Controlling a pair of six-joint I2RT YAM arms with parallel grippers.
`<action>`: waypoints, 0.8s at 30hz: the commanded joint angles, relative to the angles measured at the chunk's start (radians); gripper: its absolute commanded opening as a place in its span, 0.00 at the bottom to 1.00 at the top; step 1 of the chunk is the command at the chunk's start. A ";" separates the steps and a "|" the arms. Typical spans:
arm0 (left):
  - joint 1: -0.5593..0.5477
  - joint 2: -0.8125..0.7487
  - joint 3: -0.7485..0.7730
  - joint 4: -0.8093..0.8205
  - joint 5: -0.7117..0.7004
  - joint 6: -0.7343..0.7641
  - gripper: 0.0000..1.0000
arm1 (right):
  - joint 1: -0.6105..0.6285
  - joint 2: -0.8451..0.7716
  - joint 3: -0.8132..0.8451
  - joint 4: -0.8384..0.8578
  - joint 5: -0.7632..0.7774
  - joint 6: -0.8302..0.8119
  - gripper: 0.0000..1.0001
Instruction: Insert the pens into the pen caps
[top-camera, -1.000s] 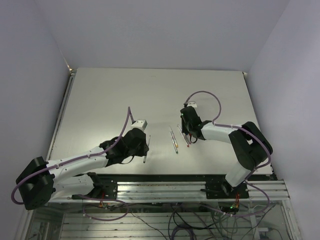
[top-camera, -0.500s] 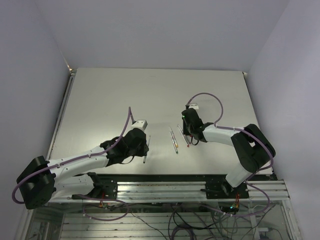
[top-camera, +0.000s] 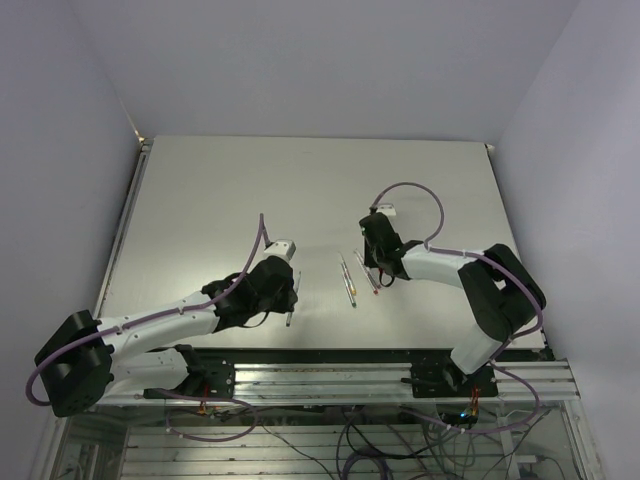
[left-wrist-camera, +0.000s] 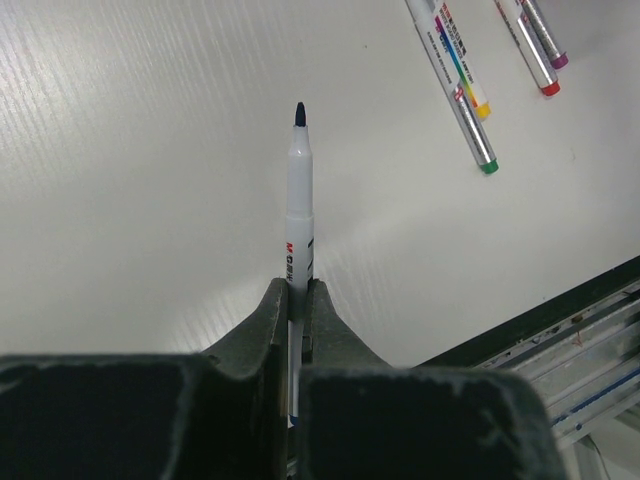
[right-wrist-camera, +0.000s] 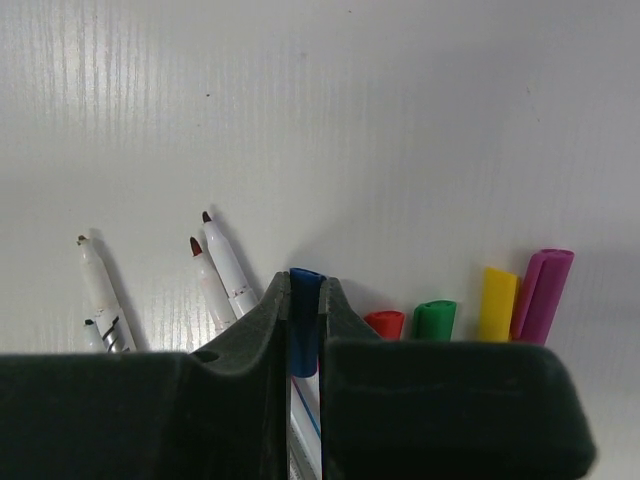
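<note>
My left gripper (left-wrist-camera: 298, 290) is shut on a white pen (left-wrist-camera: 299, 200) whose dark blue tip points away over the table. In the top view this gripper (top-camera: 292, 288) sits left of the centre. Between the pads of my shut right gripper (right-wrist-camera: 305, 285) is the dark blue pen cap (right-wrist-camera: 305, 312), open end forward. Red (right-wrist-camera: 385, 323), green (right-wrist-camera: 435, 318), yellow (right-wrist-camera: 497, 300) and magenta (right-wrist-camera: 545, 290) caps lie just to its right. Uncapped pens (right-wrist-camera: 225, 262) lie to its left. From above, loose pens (top-camera: 346, 278) lie between the two grippers, beside the right gripper (top-camera: 375, 268).
The table's near edge drops to a metal rail (top-camera: 330, 380) where the arm bases are bolted. In the left wrist view, loose pens (left-wrist-camera: 462, 95) with coloured ends lie at the upper right. Walls enclose the table on the left, back and right.
My right gripper has closed its fingers onto the dark blue cap and shifted slightly. The left gripper and its pen have stayed put.
</note>
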 joint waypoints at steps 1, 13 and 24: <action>-0.008 0.009 0.031 0.025 -0.024 0.021 0.07 | 0.008 0.012 0.033 -0.105 0.013 -0.009 0.00; -0.007 0.021 0.061 0.165 0.005 0.072 0.07 | 0.007 -0.205 0.205 -0.055 0.079 -0.111 0.00; -0.025 0.061 0.088 0.473 0.172 0.112 0.07 | 0.007 -0.594 0.001 0.240 -0.178 -0.050 0.00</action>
